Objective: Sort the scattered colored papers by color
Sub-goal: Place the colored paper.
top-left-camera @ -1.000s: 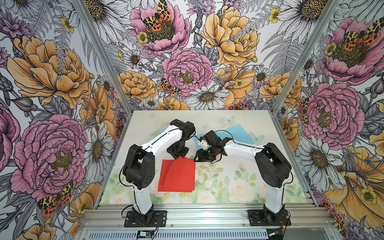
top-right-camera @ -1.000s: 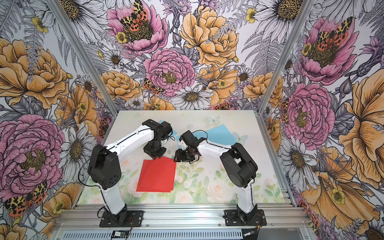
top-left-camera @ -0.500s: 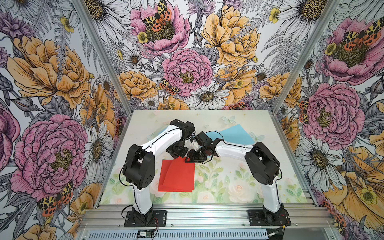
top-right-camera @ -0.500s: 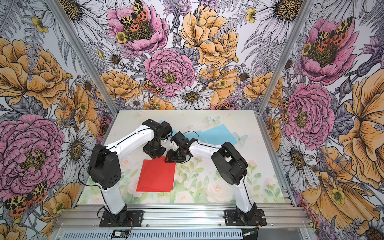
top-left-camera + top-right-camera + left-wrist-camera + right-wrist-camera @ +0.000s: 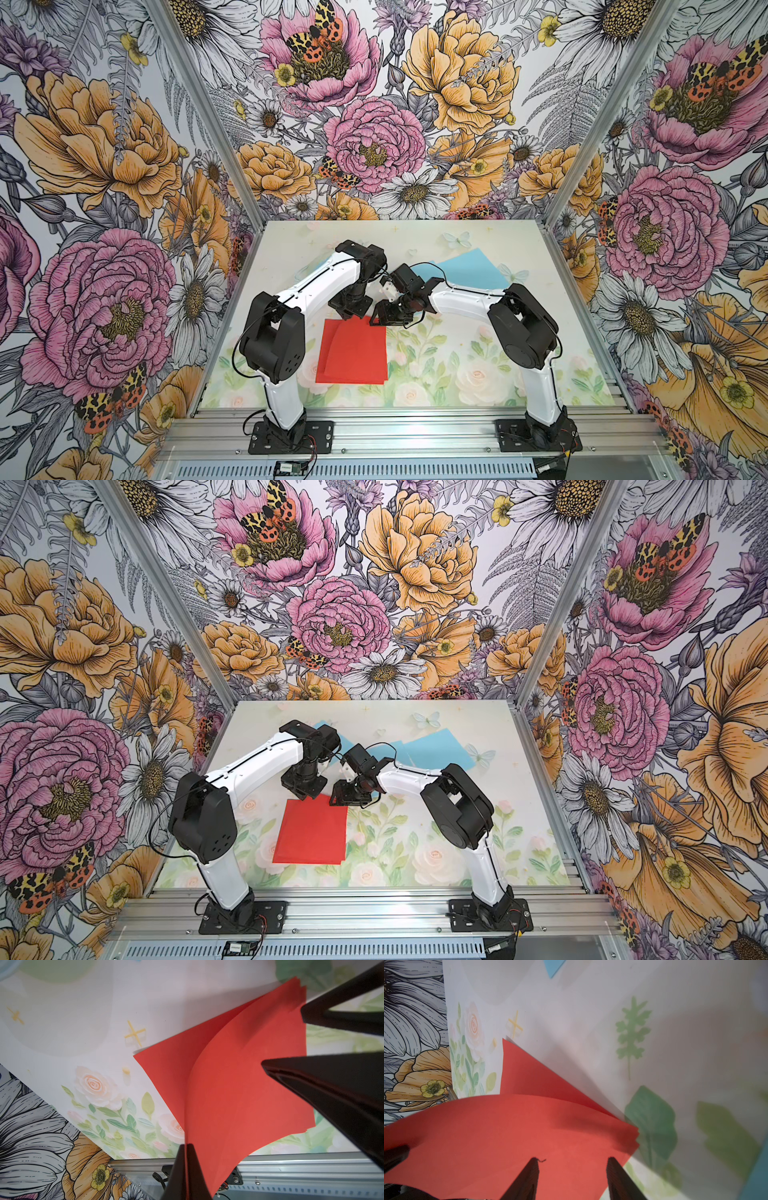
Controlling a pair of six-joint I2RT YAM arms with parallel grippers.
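Red papers (image 5: 352, 353): thin sheet paper, matt and smooth, no creases. The top sheet bends in a soft curve, no fold line.
Blue papers (image 5: 467, 269): same matt paper stock, lying flat.
Tabletop (image 5: 457, 361): smooth printed sheet with a low sheen.
Left arm link (image 5: 320, 278): white plastic shell, glossy, catching the light.
Left arm joint (image 5: 270, 336): black housing, matt.
Front rail (image 5: 395, 428): bare aluminium, ribbed, with a bright glare patch.
Walls (image 5: 104, 166): flat printed panels, matt.

Bold floral walls (image 5: 374, 124), pastel rose-printed tabletop (image 5: 457, 365)
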